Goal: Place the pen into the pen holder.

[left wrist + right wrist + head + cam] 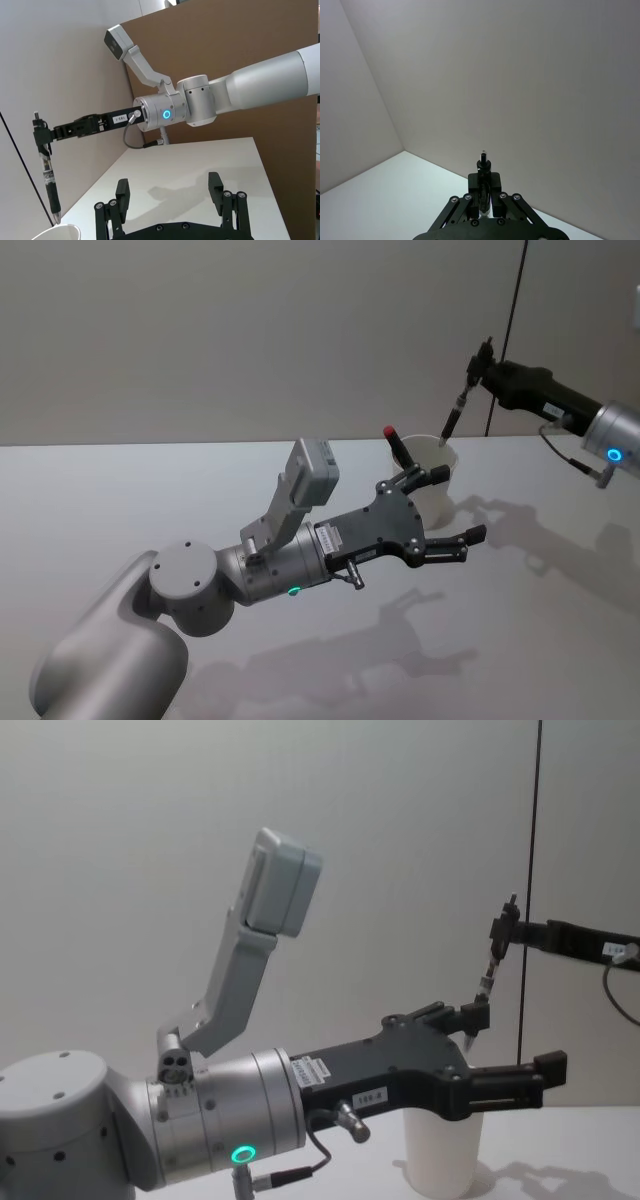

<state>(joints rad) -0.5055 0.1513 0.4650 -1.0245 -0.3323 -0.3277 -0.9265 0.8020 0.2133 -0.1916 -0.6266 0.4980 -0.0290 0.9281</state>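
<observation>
Black pen (48,172) pinched by right end effector (46,136) hangs above white pen holder (442,1150)

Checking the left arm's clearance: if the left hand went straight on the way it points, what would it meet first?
Probably the pen holder: the open left hand points at the cup, fingers either side. Depth is unclear; contact can't be told.

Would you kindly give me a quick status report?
Right end effector shut on black pen, above white paper cup. Left end effector open beside cup. Red-capped pen already inside.
</observation>
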